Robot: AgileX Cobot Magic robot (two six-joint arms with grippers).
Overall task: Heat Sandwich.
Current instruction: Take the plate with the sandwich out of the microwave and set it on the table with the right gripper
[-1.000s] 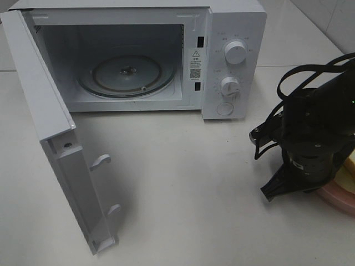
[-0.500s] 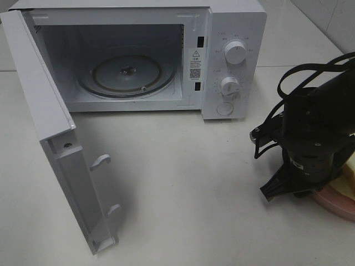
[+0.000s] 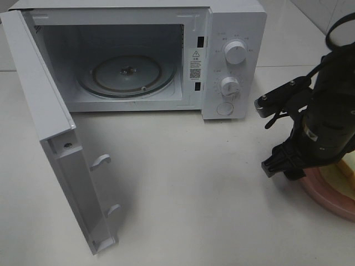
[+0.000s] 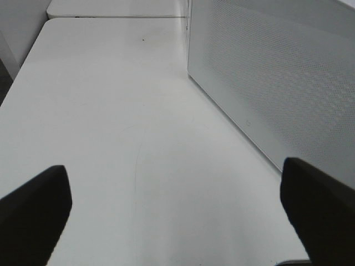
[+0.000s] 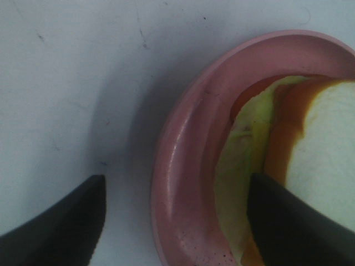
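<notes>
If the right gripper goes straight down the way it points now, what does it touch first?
Probably the rim of the pink plate, which lies between the open fingers of the right gripper. One finger sits over the sandwich, though depth is unclear.

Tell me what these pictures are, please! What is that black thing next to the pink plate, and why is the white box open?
The white box is a microwave. Its door is swung wide open, and nothing lies on the glass turntable inside. One picture looks down on the table from a camera mounted high. The other two come from small cameras on a robot's two arms, just behind its pinchers.

The black thing is the robot's right arm. Its camera shows the right gripper with jaws apart: one finger is over the table beside the pink plate, the other over the sandwich that lies on the plate. It holds nothing.

The left gripper is open too, and empty, above bare table beside the microwave's side wall.
</notes>
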